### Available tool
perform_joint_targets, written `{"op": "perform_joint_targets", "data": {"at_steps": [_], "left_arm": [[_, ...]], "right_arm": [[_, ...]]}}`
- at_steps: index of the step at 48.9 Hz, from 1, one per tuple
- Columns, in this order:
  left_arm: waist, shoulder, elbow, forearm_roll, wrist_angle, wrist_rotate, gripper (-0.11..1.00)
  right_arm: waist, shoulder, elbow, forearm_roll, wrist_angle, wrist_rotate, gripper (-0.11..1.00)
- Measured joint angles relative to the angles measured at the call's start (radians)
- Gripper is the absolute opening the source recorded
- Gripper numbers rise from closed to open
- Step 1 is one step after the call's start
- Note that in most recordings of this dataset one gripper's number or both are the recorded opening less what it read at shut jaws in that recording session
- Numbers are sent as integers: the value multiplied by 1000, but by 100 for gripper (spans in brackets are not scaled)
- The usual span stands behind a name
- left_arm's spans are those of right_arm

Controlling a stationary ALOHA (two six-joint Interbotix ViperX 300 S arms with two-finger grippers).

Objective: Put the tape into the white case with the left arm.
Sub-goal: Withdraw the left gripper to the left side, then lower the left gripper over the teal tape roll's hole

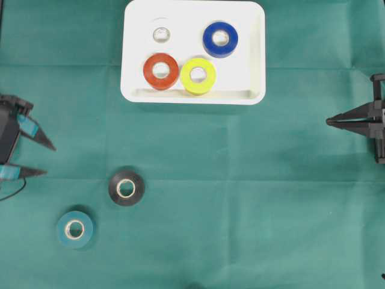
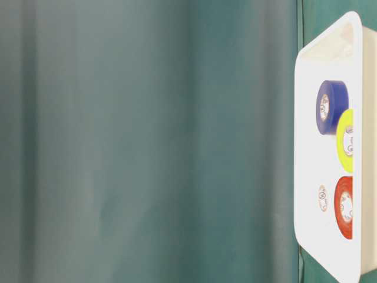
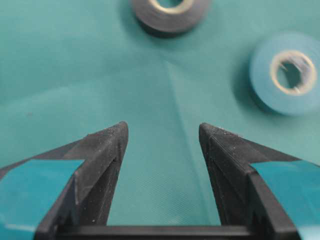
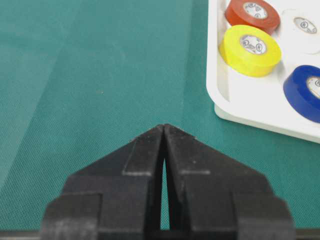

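Note:
Two tape rolls lie on the green cloth: a black tape and a teal tape. The white case sits at the top middle and holds red, yellow, blue and white rolls. My left gripper stands open at the left edge, empty, its tips well short of the black tape. At the right edge my right gripper is shut on nothing.
Green cloth covers the whole table, with fold creases across it. In the table-level view a green curtain fills most of the frame, with the case at the right edge.

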Motion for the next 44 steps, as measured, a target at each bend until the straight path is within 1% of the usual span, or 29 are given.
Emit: {"op": "perform_joint_targets", "data": {"at_steps": [7, 12, 18, 22, 35, 39, 44], "left_arm": [[-107, 0, 0, 0, -6, 23, 59], [-164, 0, 0, 2, -21, 23, 59], [-209, 0, 2, 2, -26, 23, 59], [-224, 0, 0, 2, -28, 28, 59], [-229, -8, 2, 3, -37, 25, 59], [-229, 2, 2, 5, -54, 26, 59], [-229, 44, 0, 5, -100, 26, 59]], "right_arm": [[0, 0, 0, 0, 0, 0, -10], [-2, -2, 0, 0, 0, -2, -10], [-5, 0, 0, 0, 0, -2, -10], [-5, 0, 0, 0, 0, 0, -10], [-8, -2, 0, 0, 0, 0, -10], [-9, 0, 0, 0, 0, 0, -10], [-9, 0, 0, 0, 0, 0, -10]]}}
